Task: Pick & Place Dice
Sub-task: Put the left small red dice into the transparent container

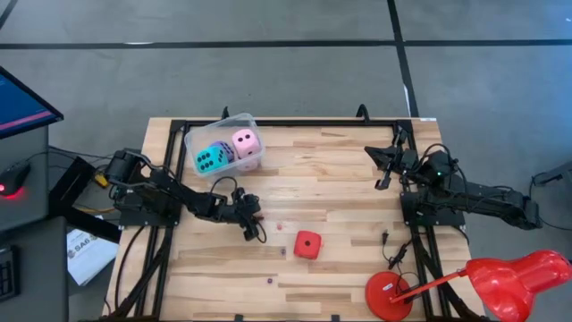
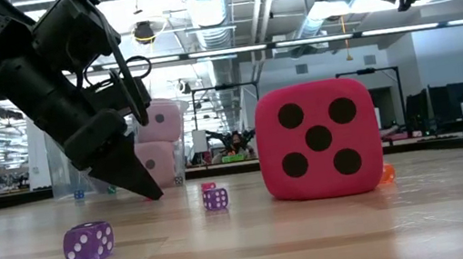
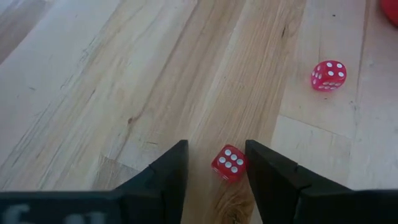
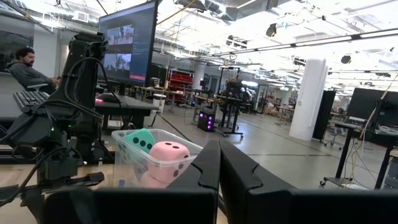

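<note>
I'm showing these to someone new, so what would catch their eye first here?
Probably the big red die sitting alone in the middle of the wooden table. Next, the clear tub at the table's far left corner, holding cyan, pink and violet dice. Then the left gripper, jaws either side of a tiny red die.

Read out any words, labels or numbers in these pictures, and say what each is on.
"BAG", probably: white sheet left of the table; the rest is too small.
Monitor: writing too blurred to read.
Red die and the others: pips only, no numerals.
</note>
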You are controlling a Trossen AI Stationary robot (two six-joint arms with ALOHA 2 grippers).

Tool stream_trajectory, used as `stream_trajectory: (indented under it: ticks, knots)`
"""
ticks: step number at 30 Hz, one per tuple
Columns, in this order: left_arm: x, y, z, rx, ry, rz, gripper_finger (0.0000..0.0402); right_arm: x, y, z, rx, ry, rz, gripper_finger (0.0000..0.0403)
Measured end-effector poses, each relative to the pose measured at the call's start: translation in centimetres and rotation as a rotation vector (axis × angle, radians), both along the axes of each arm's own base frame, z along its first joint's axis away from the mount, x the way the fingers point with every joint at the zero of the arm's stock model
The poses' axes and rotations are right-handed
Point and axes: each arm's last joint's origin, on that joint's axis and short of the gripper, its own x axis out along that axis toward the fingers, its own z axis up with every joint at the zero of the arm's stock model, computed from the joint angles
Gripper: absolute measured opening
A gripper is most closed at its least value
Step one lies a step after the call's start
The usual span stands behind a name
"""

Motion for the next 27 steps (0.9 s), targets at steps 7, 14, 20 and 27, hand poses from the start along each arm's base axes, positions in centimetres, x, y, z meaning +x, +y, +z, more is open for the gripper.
stream_trajectory:
  ticks: [7, 14, 20, 27]
  knots:
    - [-0.01, -0.01, -0.01, -0.003, 0.001, -0.002, 0.0115, 0.01, 0.0, -0.01, 0.0, 0.001, 0.0, 0.0]
    - [-0.01, -0.02, -0.01, -0.004, 0.001, -0.002, 0.0089, 0.0, 0.0, 0.0, 0.0, 0.0, 0.0, 0.0]
    - [-0.02, -0.02, -0.02, -0.004, 0.002, -0.002, 0.0073, 0.0, 0.0, 0.0, 0.0, 0.0, 0.0, 0.0]
    - [-0.02, -0.02, -0.02, -0.004, 0.002, -0.002, 0.0073, 0.0, 0.0, 0.0, 0.0, 0.0, 0.0, 0.0]
